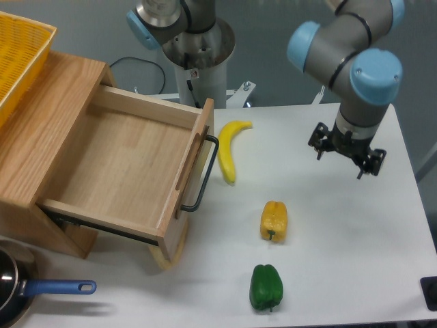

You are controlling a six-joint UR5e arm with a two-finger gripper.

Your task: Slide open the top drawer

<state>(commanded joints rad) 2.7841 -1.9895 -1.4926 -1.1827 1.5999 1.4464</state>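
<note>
The top drawer (126, 164) was light oak with visible grain, matt inside, and its bar handle (205, 174) looked like black metal with a dull finish. The cabinet (48, 116) around it was the same wood. The bench (341, 239) was smooth, matt white. The banana (230, 147), yellow pepper (274, 220) and green pepper (265, 287) had smooth, slightly glossy skins. The basket (20, 55) was yellow mesh. The pan (10, 294) shone like metal, with a blue handle (58, 288).

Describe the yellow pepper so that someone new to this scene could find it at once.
Start at the open drawer on the left and go right past its black handle onto the white table. The yellow pepper sits there, below the banana and above the green pepper. It is blocky, not curved.
</note>
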